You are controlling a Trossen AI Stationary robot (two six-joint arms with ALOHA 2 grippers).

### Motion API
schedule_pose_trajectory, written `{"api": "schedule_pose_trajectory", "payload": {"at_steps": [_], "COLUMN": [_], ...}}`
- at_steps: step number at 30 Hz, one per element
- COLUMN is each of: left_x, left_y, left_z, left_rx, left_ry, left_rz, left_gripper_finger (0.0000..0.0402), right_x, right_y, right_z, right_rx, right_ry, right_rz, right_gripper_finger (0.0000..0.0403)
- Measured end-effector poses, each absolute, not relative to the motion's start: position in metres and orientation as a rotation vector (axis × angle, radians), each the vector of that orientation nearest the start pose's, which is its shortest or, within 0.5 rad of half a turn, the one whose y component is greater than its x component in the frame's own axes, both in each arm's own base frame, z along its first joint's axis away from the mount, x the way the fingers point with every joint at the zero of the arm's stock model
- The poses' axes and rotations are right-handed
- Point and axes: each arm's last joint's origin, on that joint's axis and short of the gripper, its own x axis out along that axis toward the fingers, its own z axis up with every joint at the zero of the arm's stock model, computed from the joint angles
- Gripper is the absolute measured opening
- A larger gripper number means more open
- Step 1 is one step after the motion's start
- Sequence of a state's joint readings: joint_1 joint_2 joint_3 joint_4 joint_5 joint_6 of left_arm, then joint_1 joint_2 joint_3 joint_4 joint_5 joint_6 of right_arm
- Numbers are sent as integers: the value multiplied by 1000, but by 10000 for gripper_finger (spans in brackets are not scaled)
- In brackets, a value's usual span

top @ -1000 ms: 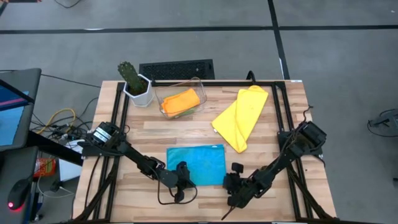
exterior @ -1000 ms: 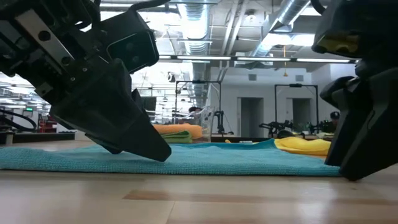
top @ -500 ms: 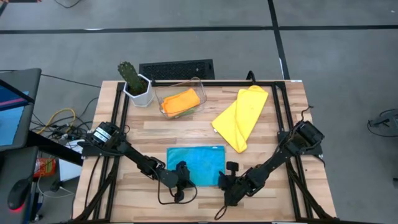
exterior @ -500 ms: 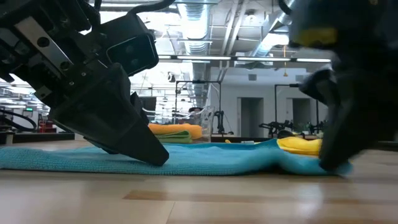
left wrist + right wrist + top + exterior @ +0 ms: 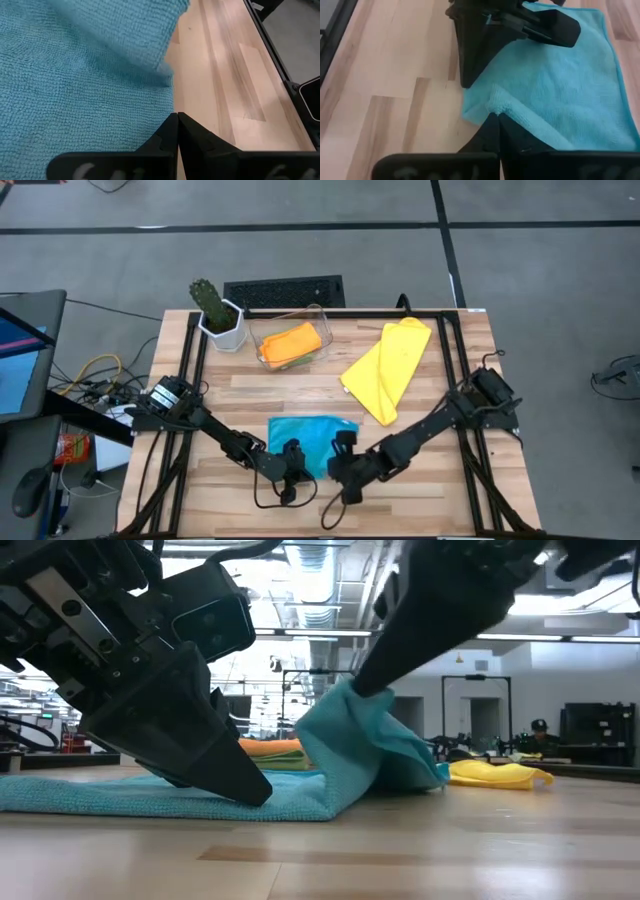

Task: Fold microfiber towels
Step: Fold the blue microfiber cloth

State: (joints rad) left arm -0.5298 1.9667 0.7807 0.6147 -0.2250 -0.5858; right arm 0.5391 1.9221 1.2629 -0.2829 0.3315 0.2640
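blue towel (image 5: 308, 438) | nubby microfiber, corner lifted | right tool (image 5: 341, 463) pinching

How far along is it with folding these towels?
Looks done: an orange towel lies folded in the clear bin. In hand: the right gripper lifts one edge of the blue towel while the left gripper pins it. Left: the yellow towel.

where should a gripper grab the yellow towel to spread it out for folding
Probably at the narrow end of the yellow towel nearest the table's back edge, coming down from above. It lies mostly flat, loosely folded over, slanted, and that end sits clear of the light blue towel and both arms.
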Motion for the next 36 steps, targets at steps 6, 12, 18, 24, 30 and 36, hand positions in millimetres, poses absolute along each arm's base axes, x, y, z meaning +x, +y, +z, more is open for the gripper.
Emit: {"api": "schedule_pose_trajectory", "payload": {"at_steps": [6, 12, 18, 24, 30, 36], "left_x": [304, 305, 306, 305, 284, 292], "left_y": [-169, -167, -161, -146, -135, -137], "left_z": [89, 89, 87, 99, 115, 142], "left_rx": [-346, -362, -313, -270, -53, -169], "left_ry": [647, 667, 680, 793, 947, 741], "left_rz": [-134, -145, -126, -247, -249, -164], "left_gripper_finger": [0, 0, 0, 0, 0, 0], "right_x": [347, 332, 323, 324, 330, 333], "right_y": [193, 210, 225, 221, 212, 215], "right_z": [172, 169, 169, 169, 169, 172], "right_rx": [-98, -29, -17, -10, 1, 25], "right_ry": [882, 937, 934, 943, 943, 897], "right_rz": [70, 74, 102, 79, 56, 75], "right_gripper_finger": [25, 11, 18, 16, 22, 18]}}
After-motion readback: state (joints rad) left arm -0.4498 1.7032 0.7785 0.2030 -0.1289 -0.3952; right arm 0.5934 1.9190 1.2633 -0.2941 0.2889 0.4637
